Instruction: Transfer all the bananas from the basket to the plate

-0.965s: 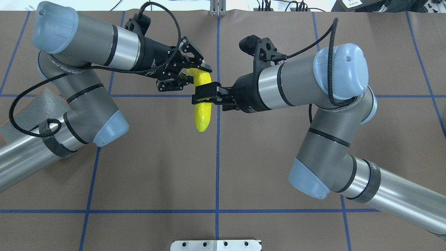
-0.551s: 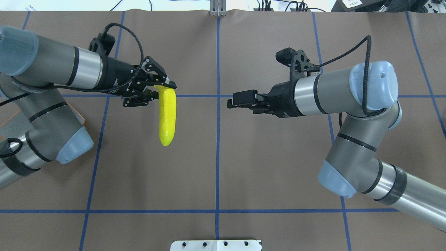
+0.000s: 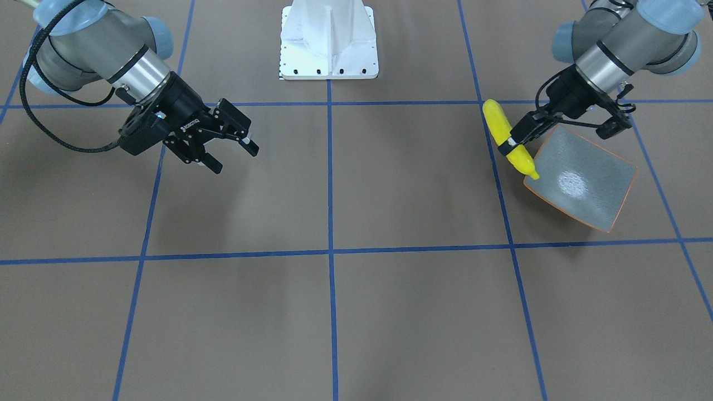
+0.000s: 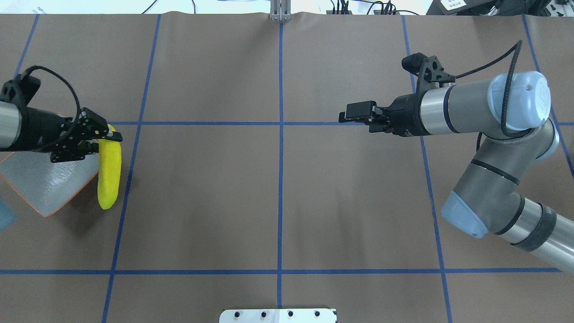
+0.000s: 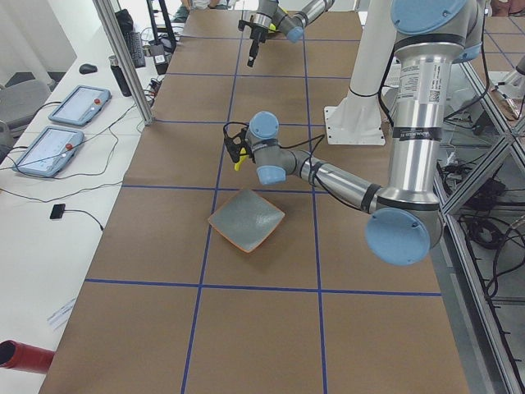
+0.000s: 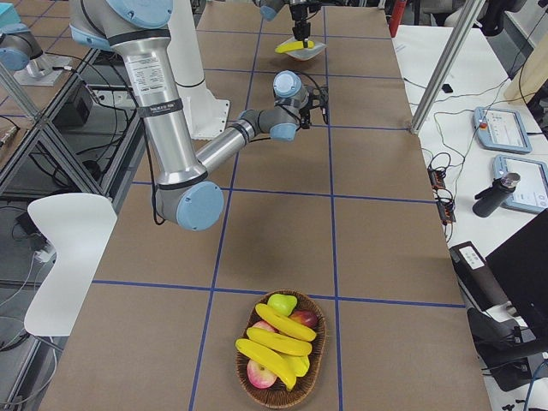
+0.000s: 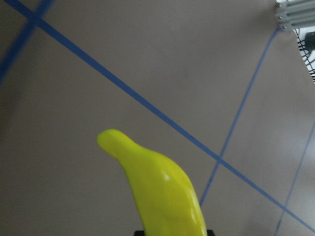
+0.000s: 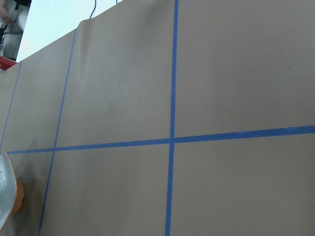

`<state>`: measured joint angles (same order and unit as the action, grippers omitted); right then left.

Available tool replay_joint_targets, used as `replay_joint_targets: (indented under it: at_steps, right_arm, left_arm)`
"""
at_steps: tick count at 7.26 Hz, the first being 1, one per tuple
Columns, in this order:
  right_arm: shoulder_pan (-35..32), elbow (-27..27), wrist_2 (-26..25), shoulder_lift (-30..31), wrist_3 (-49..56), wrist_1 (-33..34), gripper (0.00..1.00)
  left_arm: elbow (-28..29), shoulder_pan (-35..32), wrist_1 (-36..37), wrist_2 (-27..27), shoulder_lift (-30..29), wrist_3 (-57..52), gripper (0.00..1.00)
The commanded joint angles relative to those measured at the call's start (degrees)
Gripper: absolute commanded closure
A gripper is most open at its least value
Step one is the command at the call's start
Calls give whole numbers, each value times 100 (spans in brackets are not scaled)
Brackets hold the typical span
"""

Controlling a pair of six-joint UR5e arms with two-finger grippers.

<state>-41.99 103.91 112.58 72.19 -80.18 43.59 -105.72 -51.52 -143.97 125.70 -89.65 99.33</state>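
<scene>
My left gripper (image 4: 105, 142) is shut on the middle of a yellow banana (image 4: 110, 172). It holds the banana in the air at the inner edge of the grey-green, orange-rimmed plate (image 4: 45, 184). In the front view the banana (image 3: 496, 125) hangs from the left gripper (image 3: 509, 146) with its tip at the corner of the plate (image 3: 585, 178). The left wrist view shows the banana (image 7: 162, 191) over bare table. My right gripper (image 3: 234, 157) is open and empty over the table's right half. Several more bananas (image 6: 278, 338) lie in the basket (image 6: 244, 385).
The wicker basket stands at the table's right end and also holds apples (image 6: 257, 374) and a green fruit (image 6: 282, 302). The white robot base (image 3: 328, 42) is at the near middle edge. Blue tape lines grid the brown table. The plate's edge shows in the right wrist view (image 8: 7, 196).
Both grippers held the banana at the table's middle. The right gripper let go and drew back to the right. The left gripper carried the banana left to the plate's edge.
</scene>
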Motion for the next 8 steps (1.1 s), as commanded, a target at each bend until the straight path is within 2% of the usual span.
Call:
replay_joint_targets:
  at_steps: [1,2,4,6,8]
  right_arm:
    - [-72,-143,-122,14,230,26,0]
    - [-81,-152,-123,14,231,35,0]
    - [-64,-283,-149,-12,240,35,0]
    - [-63,-292,-149,-21,231,35,0]
    - [-63,-292,-149,-47,231,35,0]
  left_arm:
    - [225,-269,158,-63,570,-893,100]
    - [305,-471,637,-89,606,-1463,100]
    - [358,-430,1613,-711,546,-2474,100]
    - [760,-403,1750,-739,301,-2699,100]
    - [903,-403,1750,-740,246,-2708,100]
